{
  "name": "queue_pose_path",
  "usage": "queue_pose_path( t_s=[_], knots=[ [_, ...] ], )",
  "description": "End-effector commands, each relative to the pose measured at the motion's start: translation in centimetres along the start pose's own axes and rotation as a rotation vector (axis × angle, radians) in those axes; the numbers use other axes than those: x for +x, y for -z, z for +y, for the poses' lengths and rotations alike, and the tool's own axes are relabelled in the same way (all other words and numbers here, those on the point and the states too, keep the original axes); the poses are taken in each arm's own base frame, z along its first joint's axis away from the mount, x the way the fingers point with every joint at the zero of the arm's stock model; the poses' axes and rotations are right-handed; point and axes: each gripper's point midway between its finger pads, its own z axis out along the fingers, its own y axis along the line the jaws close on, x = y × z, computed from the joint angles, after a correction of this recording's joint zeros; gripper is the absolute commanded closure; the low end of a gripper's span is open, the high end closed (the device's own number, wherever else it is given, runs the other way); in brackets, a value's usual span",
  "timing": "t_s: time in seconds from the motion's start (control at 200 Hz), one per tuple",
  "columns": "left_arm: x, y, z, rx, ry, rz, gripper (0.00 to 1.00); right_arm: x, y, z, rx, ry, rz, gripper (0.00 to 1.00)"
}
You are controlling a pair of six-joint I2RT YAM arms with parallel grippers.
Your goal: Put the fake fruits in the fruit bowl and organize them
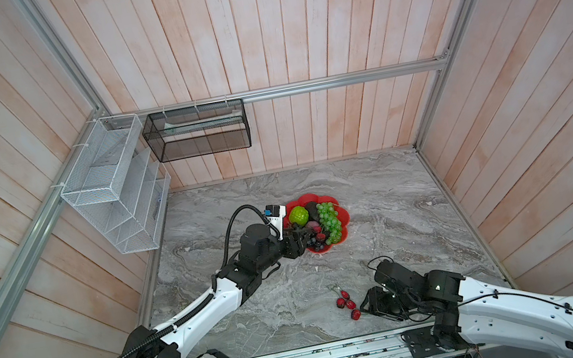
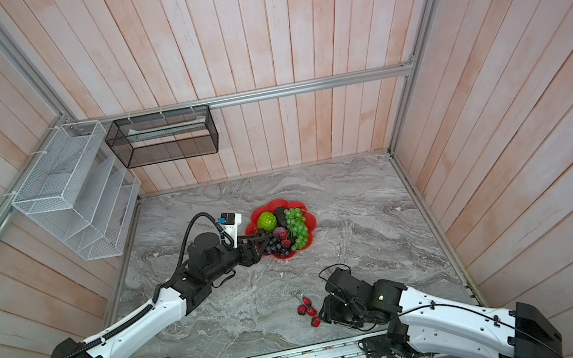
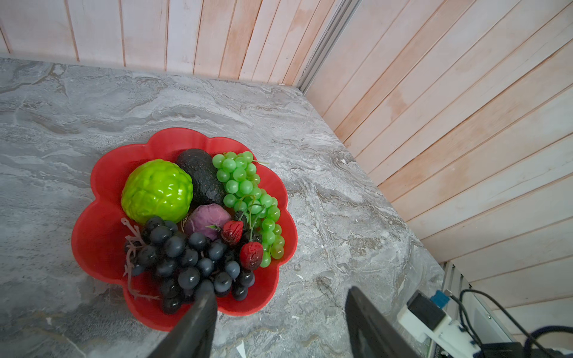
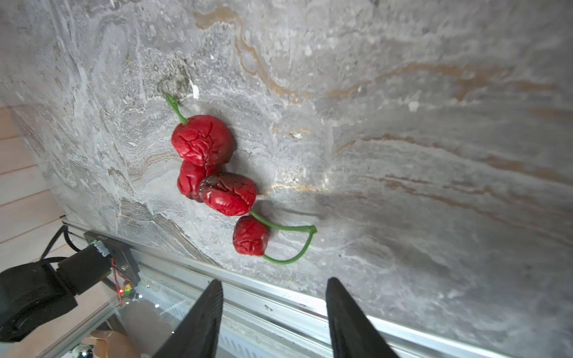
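Red bowl (image 3: 99, 235): flower-shaped, on grey marble-look tabletop (image 1: 389, 185), toward the back; most of the fruit is in it.
Bowl, ball side: bumpy lime-green ball (image 3: 156, 192) touching black rough oval (image 3: 201, 176).
Bowl, far side: green grape bunch (image 3: 248, 198) lies along the rim, on the right in both top views.
Bowl, middle: purple-pink ball (image 3: 206, 221), w/ 2 small red fruits (image 3: 232, 232) btwn it and the green grapes.
Bowl, near side: dark purple grape bunch (image 3: 186, 260), closest to my L gripper.
L gripper (image 3: 279, 294): at the bowl's edge, jaws apart, nothing btwn them. One finger overlaps the dark grapes in wrist view; can't tell if it touches.
Loose fruit: 4 small red stemmed fruits (image 4: 217, 186) bunched close on the tabletop, near front rail (image 1: 347, 352), well apart from the bowl. Wrinkled skins, green stems.
R gripper (image 4: 274, 282): low, just beside that bunch, jaws spread, empty, not touching it.
Wall: white wire basket (image 1: 107, 187) & black mesh basket (image 1: 196, 130) hang off the table.
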Motion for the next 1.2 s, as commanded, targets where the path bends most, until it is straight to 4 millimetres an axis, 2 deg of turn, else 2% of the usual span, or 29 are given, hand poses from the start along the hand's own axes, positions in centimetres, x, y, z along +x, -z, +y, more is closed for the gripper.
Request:
queue_pose_path(
  t_s=[0.0, 0.325, 0.685, 0.865, 0.98, 1.135, 1.195],
  knots=[
    [0.4, 0.3, 0.3, -0.008, 0.004, -0.007, 0.32, 0.8, -0.7, 0.1, -0.051, -0.1, 0.039, 0.45],
    [0.8, 0.1, 0.2, 0.007, 0.022, 0.006, 0.32, 0.5, -1.9, 0.0, -0.1, -0.168, 0.031, 0.44],
    [0.7, 0.3, 0.1, 0.001, 0.028, 0.015, 0.32, -0.9, -3.0, -0.6, -0.118, -0.205, -0.049, 0.44],
    [0.6, 0.3, 0.0, 0.007, 0.029, 0.015, 0.32, -1.7, -3.2, -1.4, -0.087, -0.21, -0.098, 0.48],
    [0.7, 0.2, -0.2, 0.015, 0.034, 0.027, 0.32, -2.2, -3.1, -1.8, -0.081, -0.219, -0.133, 0.55],
    [1.0, 0.0, -0.1, 0.008, 0.039, 0.044, 0.32, -3.2, -3.1, -2.0, -0.094, -0.221, -0.188, 0.58],
    [0.9, 0.0, -0.2, 0.012, 0.041, 0.044, 0.32, -3.3, -3.2, -2.0, -0.106, -0.221, -0.187, 0.63]
  ],
)
